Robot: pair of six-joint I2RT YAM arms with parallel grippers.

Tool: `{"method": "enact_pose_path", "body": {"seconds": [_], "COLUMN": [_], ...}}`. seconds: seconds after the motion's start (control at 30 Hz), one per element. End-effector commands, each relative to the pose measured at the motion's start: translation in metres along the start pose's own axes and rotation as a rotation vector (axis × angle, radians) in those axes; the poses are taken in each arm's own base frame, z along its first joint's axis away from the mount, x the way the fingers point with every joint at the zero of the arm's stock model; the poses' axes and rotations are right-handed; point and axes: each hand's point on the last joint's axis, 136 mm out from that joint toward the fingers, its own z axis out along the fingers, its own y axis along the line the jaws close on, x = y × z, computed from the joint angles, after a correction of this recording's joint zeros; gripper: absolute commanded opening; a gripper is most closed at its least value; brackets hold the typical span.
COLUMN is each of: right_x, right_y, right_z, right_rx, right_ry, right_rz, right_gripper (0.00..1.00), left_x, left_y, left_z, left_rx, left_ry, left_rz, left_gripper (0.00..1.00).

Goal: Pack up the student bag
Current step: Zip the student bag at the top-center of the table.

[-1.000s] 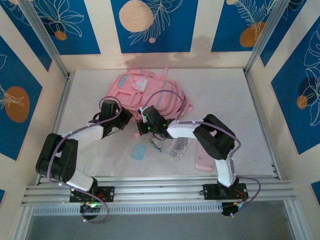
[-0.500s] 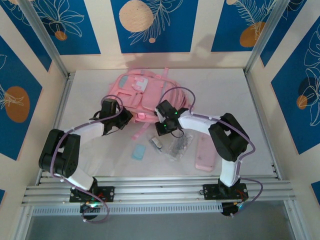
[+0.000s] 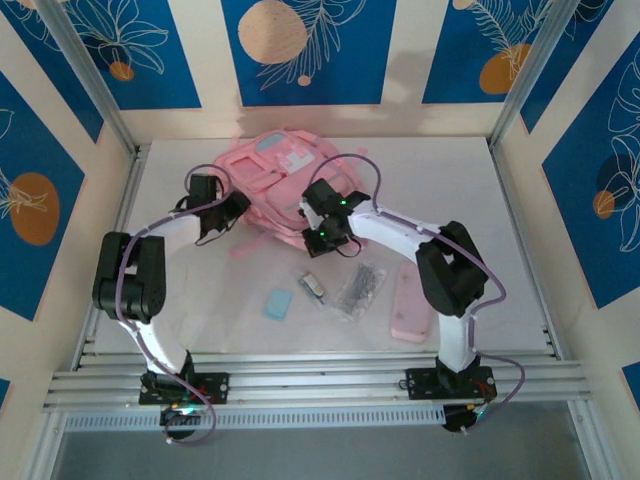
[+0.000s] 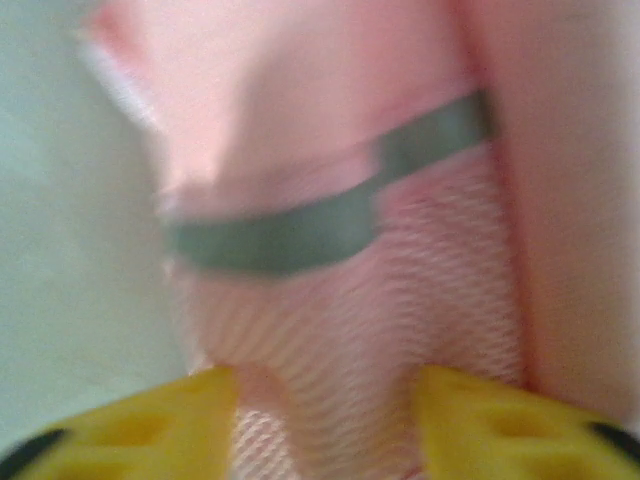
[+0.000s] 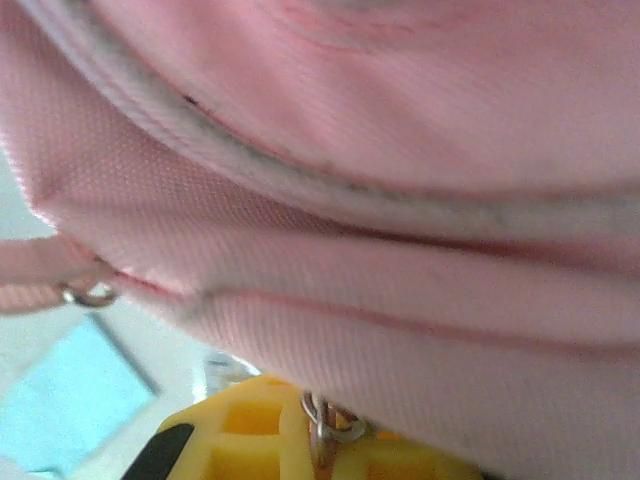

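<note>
Grip check: your right gripper point(image 5: 300, 445) pinches the metal zip ring point(image 5: 322, 418), likely to unzip the large pink fabric backpack point(image 3: 275, 165); left gripper point(image 4: 325, 400) gapes astride its mesh point(image 4: 340, 320), empty.

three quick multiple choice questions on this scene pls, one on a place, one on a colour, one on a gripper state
1. Where on the table does the student bag lie? A near edge, by the arm bases. B far side, about the middle. C right edge.
2. What colour is the small flat card? A red. B black. C light blue.
3. How is the right gripper? A closed at a metal ring on the bag. B wide open above the card. C closed on the card.
1 B: the top view has it at the far side. 2 C: it reads pale blue on the white table. 3 A: its wrist view shows the ring caught in its closed tip.
</note>
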Motion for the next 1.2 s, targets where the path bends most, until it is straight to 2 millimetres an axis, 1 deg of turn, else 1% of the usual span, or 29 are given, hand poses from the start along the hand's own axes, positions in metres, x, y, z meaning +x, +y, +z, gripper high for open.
{"method": "enact_pose_path", "body": {"seconds": [0.0, 0.03, 0.07, 0.1, 0.13, 0.17, 0.2, 0.3, 0.37, 0.47, 0.53, 0.6, 0.63, 0.67, 0.7, 0.73, 0.77, 0.87, 0.9, 0.93, 1.0, 1.07, 1.17], "right_x": [-0.024, -0.03, -0.035, -0.041, -0.046, -0.051, -0.057, -0.068, -0.072, -0.068, -0.059, -0.046, -0.04, -0.031, -0.022, -0.012, 0.0, 0.031, 0.044, 0.053, 0.068, 0.071, 0.062], "right_y": [0.06, 0.069, 0.077, 0.085, 0.091, 0.097, 0.104, 0.122, 0.133, 0.144, 0.148, 0.15, 0.15, 0.149, 0.145, 0.14, 0.132, 0.102, 0.085, 0.07, 0.033, -0.006, -0.066], "right_z": [-0.005, -0.005, -0.004, -0.004, -0.004, -0.005, -0.006, -0.012, -0.015, -0.019, -0.019, -0.021, -0.021, -0.021, -0.021, -0.019, -0.019, -0.018, -0.019, -0.02, -0.024, -0.029, -0.039], "right_rx": [-0.238, -0.281, -0.32, -0.363, -0.394, -0.429, -0.466, -0.569, -0.63, -0.675, -0.679, -0.67, -0.661, -0.646, -0.621, -0.593, -0.55, -0.424, -0.366, -0.317, -0.212, -0.098, 0.097], "right_ry": [-0.014, -0.016, -0.018, -0.023, -0.028, -0.033, -0.04, -0.043, -0.036, -0.01, 0.027, 0.066, 0.081, 0.104, 0.13, 0.156, 0.187, 0.28, 0.326, 0.354, 0.399, 0.399, 0.357], "right_rz": [0.023, 0.036, 0.052, 0.06, 0.067, 0.077, 0.08, 0.099, 0.106, 0.107, 0.111, 0.112, 0.108, 0.106, 0.104, 0.101, 0.091, 0.082, 0.085, 0.094, 0.116, 0.167, 0.229], "right_gripper": [0.0, 0.0, 0.0, 0.0, 0.0, 0.0, 0.0, 0.0, 0.0, 0.0, 0.0, 0.0, 0.0, 0.0, 0.0, 0.0, 0.0, 0.0, 0.0, 0.0, 0.0, 0.0, 0.0], "left_x": [-0.001, 0.004, 0.01, 0.017, 0.023, 0.031, 0.039, 0.056, 0.061, 0.063, 0.066, 0.068, 0.066, 0.064, 0.062, 0.061, 0.059, 0.052, 0.049, 0.048, 0.044, 0.043, 0.046], "left_y": [-0.024, -0.022, -0.018, -0.013, -0.01, -0.008, -0.004, -0.006, -0.011, -0.023, -0.028, -0.023, -0.022, -0.019, -0.016, -0.015, -0.014, -0.013, -0.013, -0.012, -0.011, -0.01, -0.01], "left_z": [-0.029, -0.039, -0.047, -0.056, -0.062, -0.068, -0.071, -0.076, -0.074, -0.064, -0.052, -0.036, -0.031, -0.026, -0.023, -0.021, -0.02, -0.025, -0.028, -0.031, -0.037, -0.042, -0.048], "left_rx": [0.045, 0.046, 0.046, 0.044, 0.048, 0.057, 0.064, 0.096, 0.111, 0.14, 0.134, 0.119, 0.126, 0.123, 0.111, 0.104, 0.092, 0.063, 0.056, 0.048, 0.035, 0.032, 0.032], "left_ry": [-0.001, 0.0, 0.0, -0.002, -0.002, 0.003, 0.01, 0.029, 0.023, 0.024, 0.039, 0.041, 0.03, 0.016, 0.009, 0.001, -0.004, -0.018, -0.025, -0.027, -0.033, -0.025, -0.001], "left_rz": [0.039, 0.027, 0.014, -0.006, -0.026, -0.05, -0.076, -0.111, -0.112, -0.105, -0.087, -0.092, -0.099, -0.098, -0.101, -0.094, -0.077, -0.036, -0.022, -0.007, 0.02, 0.041, 0.088], "left_gripper": [0.69, 0.75, 0.79, 0.83, 0.84, 0.9, 0.91, 0.91, 0.91, 0.9, 0.85, 0.73, 0.62, 0.43, 0.24, 0.08, 0.0, 0.0, 0.0, 0.0, 0.0, 0.0, 0.0]}}
